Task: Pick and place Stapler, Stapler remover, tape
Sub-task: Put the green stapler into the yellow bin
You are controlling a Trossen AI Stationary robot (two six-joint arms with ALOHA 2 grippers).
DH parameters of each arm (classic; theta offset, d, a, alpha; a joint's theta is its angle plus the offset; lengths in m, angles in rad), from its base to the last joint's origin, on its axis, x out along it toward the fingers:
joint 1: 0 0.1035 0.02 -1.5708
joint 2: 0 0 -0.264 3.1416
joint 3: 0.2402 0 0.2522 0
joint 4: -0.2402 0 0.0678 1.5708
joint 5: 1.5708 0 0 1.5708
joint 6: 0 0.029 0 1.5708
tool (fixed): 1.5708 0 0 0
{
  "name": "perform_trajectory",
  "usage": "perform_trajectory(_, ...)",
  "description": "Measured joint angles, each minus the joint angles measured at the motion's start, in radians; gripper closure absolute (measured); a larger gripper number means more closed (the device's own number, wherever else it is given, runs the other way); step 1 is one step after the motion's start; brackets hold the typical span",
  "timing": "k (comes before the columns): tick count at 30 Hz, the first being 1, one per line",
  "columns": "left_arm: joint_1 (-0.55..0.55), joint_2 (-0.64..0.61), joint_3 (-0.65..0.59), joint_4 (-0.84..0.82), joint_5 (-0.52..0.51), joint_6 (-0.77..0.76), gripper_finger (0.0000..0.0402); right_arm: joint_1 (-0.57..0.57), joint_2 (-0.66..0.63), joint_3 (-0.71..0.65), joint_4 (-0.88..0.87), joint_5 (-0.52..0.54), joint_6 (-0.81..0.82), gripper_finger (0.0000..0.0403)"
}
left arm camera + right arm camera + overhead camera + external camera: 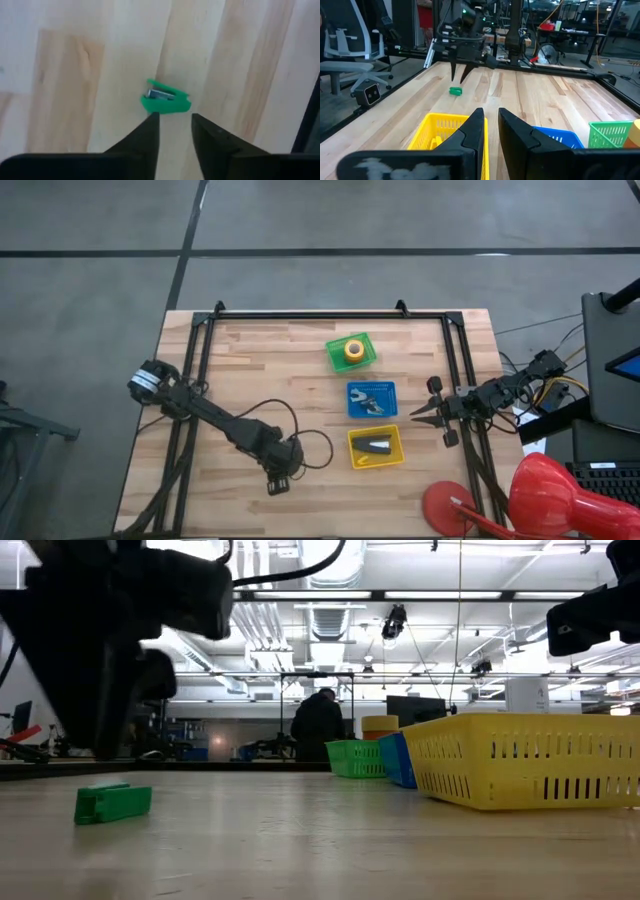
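Observation:
The dark stapler lies in the yellow basket. The stapler remover lies in the blue basket. The tape sits in the green basket. My left gripper is open and hovers just above a small green piece with a metal insert, which rests flat on the table near the near edge. In the high view my left gripper hides that piece. My right gripper waits at the table's right side, its fingers a narrow gap apart, pointing at the baskets.
The three baskets stand in a line from far to near, right of centre: green, blue, yellow. A black frame rail runs along the far edge. A red lamp stands at the near right corner. A person is far behind the table.

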State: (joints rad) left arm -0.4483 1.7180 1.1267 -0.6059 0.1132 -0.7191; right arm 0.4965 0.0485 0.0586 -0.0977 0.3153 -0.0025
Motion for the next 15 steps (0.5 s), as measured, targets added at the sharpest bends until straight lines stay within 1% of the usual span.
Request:
perform_trajectory(4,-0.022,0.000,-0.040,0.036,-0.022,-0.074,0.0230,0.000,-0.001,0.000,0.000,0.000,0.000,0.0351)
perform_trajectory(7,-0.025,0.000,-0.075,0.112,-0.027,-0.124,0.0183,0.000,-0.001,0.000,0.000,0.000,0.002,0.0351)
perform_trajectory(9,-0.024,0.000,-0.098,0.183,-0.028,-0.160,0.0162,0.000,-0.001,0.000,0.000,0.000,0.000,0.0351)
perform_trajectory(11,-0.023,0.000,-0.120,0.239,-0.029,-0.177,0.0150,0.000,-0.001,0.000,0.000,0.000,0.000,0.0351)
perform_trajectory(15,-0.012,0.001,-0.152,0.303,-0.033,-0.178,0.0147,0.000,-0.001,0.000,0.000,0.000,0.000,0.0351)
